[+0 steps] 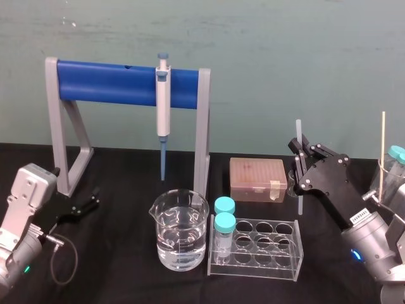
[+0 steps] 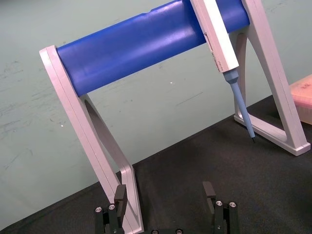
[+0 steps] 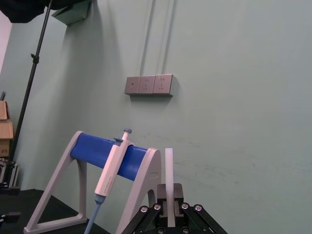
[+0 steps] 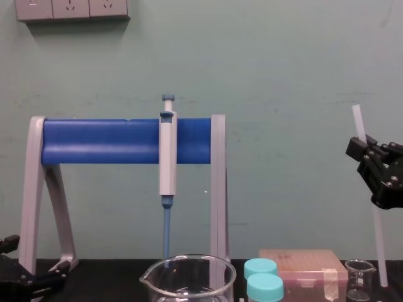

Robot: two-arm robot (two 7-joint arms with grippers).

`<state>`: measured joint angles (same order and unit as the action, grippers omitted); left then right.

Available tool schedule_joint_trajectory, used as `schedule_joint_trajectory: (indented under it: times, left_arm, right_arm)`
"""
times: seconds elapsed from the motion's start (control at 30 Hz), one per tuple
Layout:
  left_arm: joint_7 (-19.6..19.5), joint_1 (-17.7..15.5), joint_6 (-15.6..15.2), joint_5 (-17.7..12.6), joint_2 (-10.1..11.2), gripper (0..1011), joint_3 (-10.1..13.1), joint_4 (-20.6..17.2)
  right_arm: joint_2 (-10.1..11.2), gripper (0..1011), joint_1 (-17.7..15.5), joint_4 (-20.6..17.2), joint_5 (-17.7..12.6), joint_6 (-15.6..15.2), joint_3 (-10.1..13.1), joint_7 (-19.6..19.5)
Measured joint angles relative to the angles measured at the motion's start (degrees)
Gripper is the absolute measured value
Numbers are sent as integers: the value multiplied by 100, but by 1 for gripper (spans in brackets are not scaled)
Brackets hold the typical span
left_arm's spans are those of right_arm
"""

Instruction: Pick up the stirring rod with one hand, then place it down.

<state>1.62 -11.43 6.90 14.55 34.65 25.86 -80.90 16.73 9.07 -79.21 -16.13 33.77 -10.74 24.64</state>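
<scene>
The stirring rod (image 1: 299,132) is a thin translucent-white stick standing nearly upright at the right of the table. My right gripper (image 1: 300,161) is shut on it near its upper end. In the chest view the stirring rod (image 4: 380,245) runs from above the right gripper (image 4: 368,148) down to just right of a small glass beaker (image 4: 360,280). Whether its lower end touches the table I cannot tell. The right wrist view has the stirring rod (image 3: 169,170) rising from between the pinched fingers of the right gripper (image 3: 169,192). My left gripper (image 1: 95,197) rests low at the left, open and empty, near the stand's leg; the left wrist view also shows the left gripper (image 2: 165,192).
A grey stand with a blue bar (image 1: 120,82) holds a blue-tipped pipette (image 1: 163,95). In front are a large beaker of water (image 1: 180,231), a clear tube rack (image 1: 259,250) with two teal-capped vials, and a tan tip box (image 1: 257,178). Teal-capped bottles (image 1: 395,158) stand at the far right.
</scene>
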Motion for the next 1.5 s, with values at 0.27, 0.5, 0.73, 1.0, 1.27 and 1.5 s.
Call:
schedule_joint_trajectory:
  times: [0.27, 0.5, 0.73, 1.0, 1.27, 1.5]
  left_arm:
    - [0, 0, 0, 0, 0, 1000, 0, 0]
    - [0, 0, 0, 0, 0, 1000, 0, 0]
    - [0, 0, 0, 0, 0, 1000, 0, 0]
    - [0, 0, 0, 0, 0, 1000, 0, 0]
    - [0, 0, 0, 0, 0, 1000, 0, 0]
    - [0, 0, 0, 0, 0, 1000, 0, 0]
  right_arm:
    - [4, 71, 4, 3, -4, 0, -5, 5]
    - [5, 70, 7, 3, -7, 0, -6, 8]
    - [5, 71, 7, 3, -10, 0, -6, 10]
    - [6, 70, 7, 3, -10, 0, -5, 13]
    - [5, 71, 7, 3, -10, 0, -5, 13]
    - [6, 71, 7, 3, -9, 1, -5, 13]
